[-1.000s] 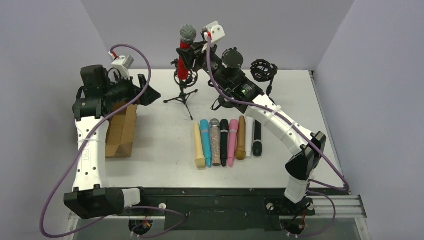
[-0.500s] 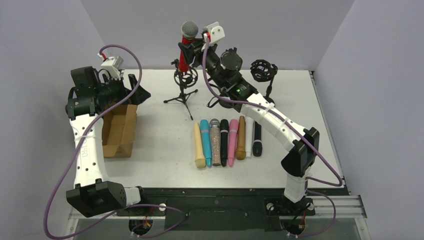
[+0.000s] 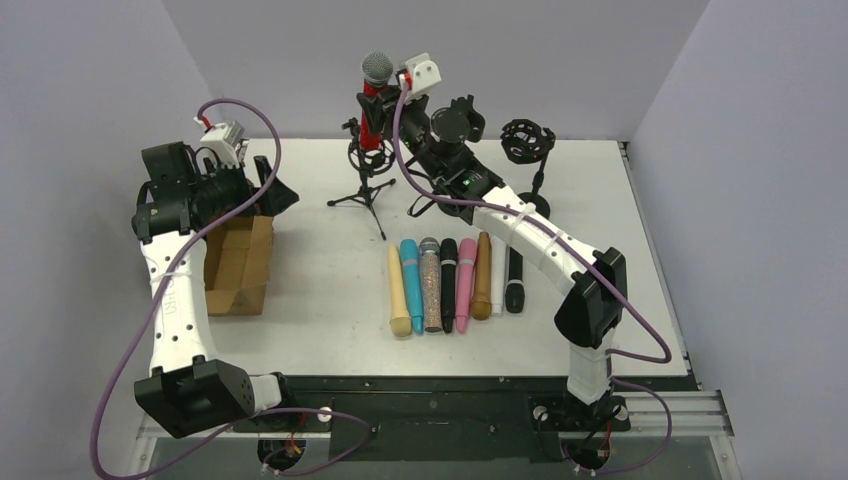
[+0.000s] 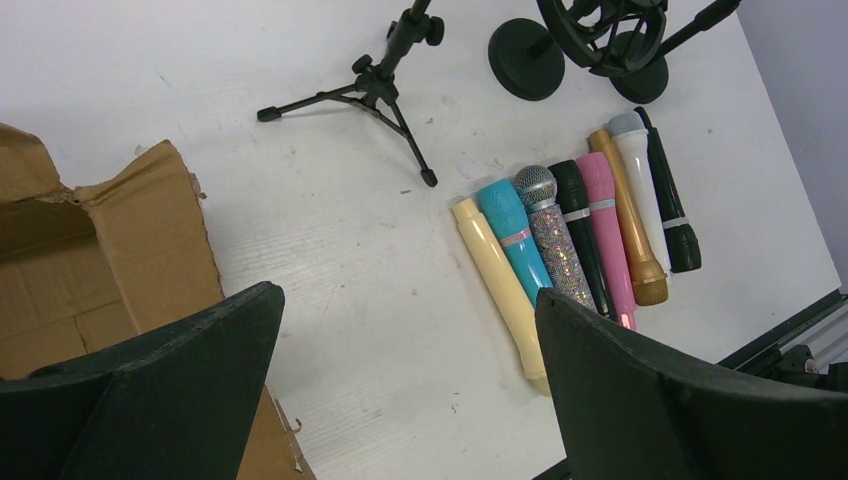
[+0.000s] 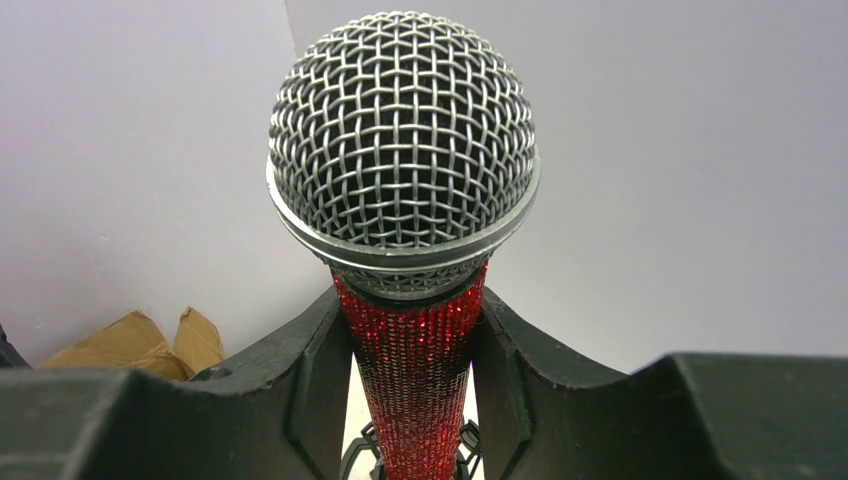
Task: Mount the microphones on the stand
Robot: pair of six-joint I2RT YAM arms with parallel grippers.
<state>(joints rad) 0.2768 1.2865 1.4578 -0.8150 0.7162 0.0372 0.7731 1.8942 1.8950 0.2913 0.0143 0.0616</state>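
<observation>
Step in hand: I judge this to be the seating of the first mic; the red microphone [image 3: 377, 68] stands upright over the ring clip of the tripod stand [image 3: 368, 172], at the far side of the table [image 3: 320, 290]

Right gripper [image 5: 412, 375]: jaws pinching the glittery red handle just below the grey mesh head; the wrist view shows the black ring right under the handle's lower end

Depth in the clip: I cannot tell from either view whether the tail has entered the ring or only hangs above it

Left gripper [image 4: 405, 300]: jaws spread wide with nothing between them; it hovers over the cardboard box [image 3: 238, 268] at the left, well apart from the stand

Waiting mics: eight lie side by side in a row of microphones [image 3: 455, 282] near the middle of the table; cream, teal, glittery, black, pink, golden-brown, white, black; none touched

Second stand [image 3: 527, 140]: round-based, with an unfilled clip, to the right of the tripod

Next move, as I read it: keep the handle plumb and centred on the ring, press straight down until the clip holds it, and only then let go; a light tripod may tip if I push off-axis, so the idle left arm could steady a leg

Progress: early; one mic at the stand, not yet confirmed seated
</observation>
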